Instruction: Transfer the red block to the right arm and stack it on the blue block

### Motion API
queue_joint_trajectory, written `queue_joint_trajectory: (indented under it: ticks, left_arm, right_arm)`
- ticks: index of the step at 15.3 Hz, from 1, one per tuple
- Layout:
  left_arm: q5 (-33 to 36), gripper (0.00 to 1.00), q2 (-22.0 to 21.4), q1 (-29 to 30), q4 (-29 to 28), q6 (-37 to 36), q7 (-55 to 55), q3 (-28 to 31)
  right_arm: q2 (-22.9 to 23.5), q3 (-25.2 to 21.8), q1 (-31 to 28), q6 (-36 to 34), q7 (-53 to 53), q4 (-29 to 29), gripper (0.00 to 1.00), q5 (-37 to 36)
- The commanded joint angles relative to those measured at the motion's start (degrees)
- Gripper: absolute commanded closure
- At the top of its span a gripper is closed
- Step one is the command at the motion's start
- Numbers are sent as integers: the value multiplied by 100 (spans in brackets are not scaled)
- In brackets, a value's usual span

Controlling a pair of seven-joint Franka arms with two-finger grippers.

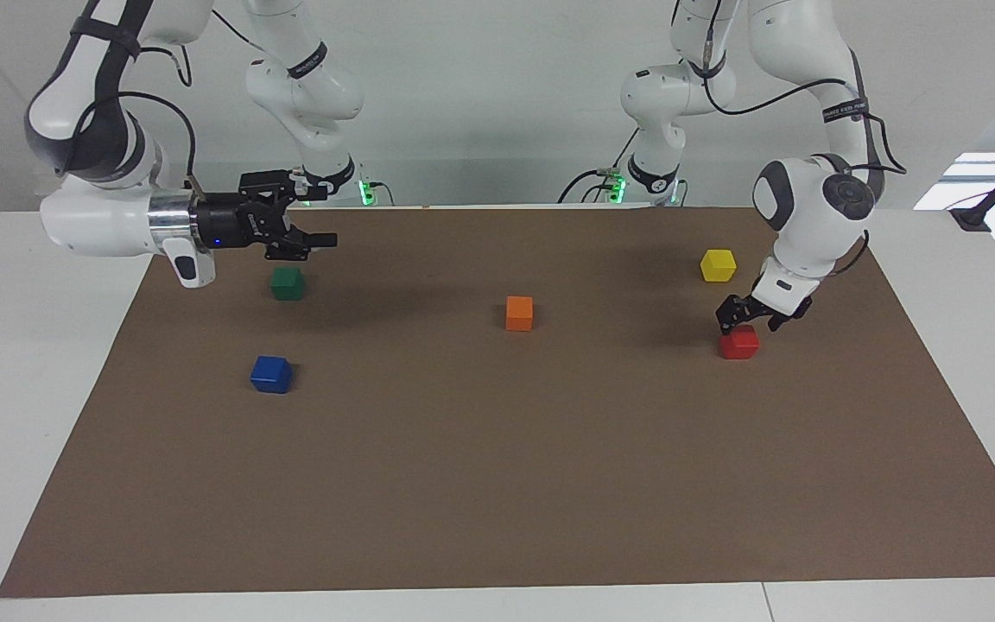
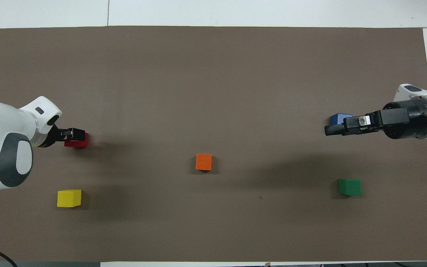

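Your left gripper [image 1: 751,326] straddles the red block [image 1: 740,345] with fingers spread; your right gripper [image 1: 312,240], fingers also spread, is moving, raised over the blue block.

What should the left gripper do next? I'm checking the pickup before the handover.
Probably close on the red block and lift: the left gripper is down at the block, which sits on the mat. The right gripper is moving, raised.
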Motion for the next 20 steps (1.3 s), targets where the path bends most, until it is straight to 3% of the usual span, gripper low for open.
queue_joint_trajectory:
  ticks: [1, 6, 12, 13, 14, 15, 16, 18, 20]
  left_arm:
    - [-35, 0, 87, 33, -81, 238, 108, -21]
    - [-35, 0, 271, 33, -81, 326, 134, -21]
    - [-35, 3, 465, -19, -20, 431, 116, -21]
    - [-35, 18, 482, -37, -20, 431, 99, -21]
    - [-35, 43, 483, -37, -20, 405, 99, -21]
    - [-35, 83, 483, -37, -20, 370, 107, -21]
    - [-35, 100, 474, -11, -29, 326, 134, -21]
    - [-44, 100, 474, -11, 85, 64, 90, -21]
    - [-245, 100, 439, 24, 531, -742, -145, -30]
  right_arm:
    - [911, 24, 176, -707, -766, -153, 0, 922]
    - [1458, 59, 895, -1393, -854, -267, 0, 2082]
    - [1661, 59, 1099, -1159, -1846, -267, 0, 2155]
    - [1670, 59, 1160, -931, -2213, -259, 0, 2155]
    - [1670, 59, 1204, -824, -2304, -259, 0, 2155]
    - [1670, 59, 1222, -780, -2314, -267, 0, 2173]
    - [1670, 59, 1222, -727, -2314, -259, 0, 2173]
    - [1670, 59, 1371, -718, -2305, -276, 0, 2190]
    - [1653, 76, 1415, -761, -2017, -407, 0, 2339]
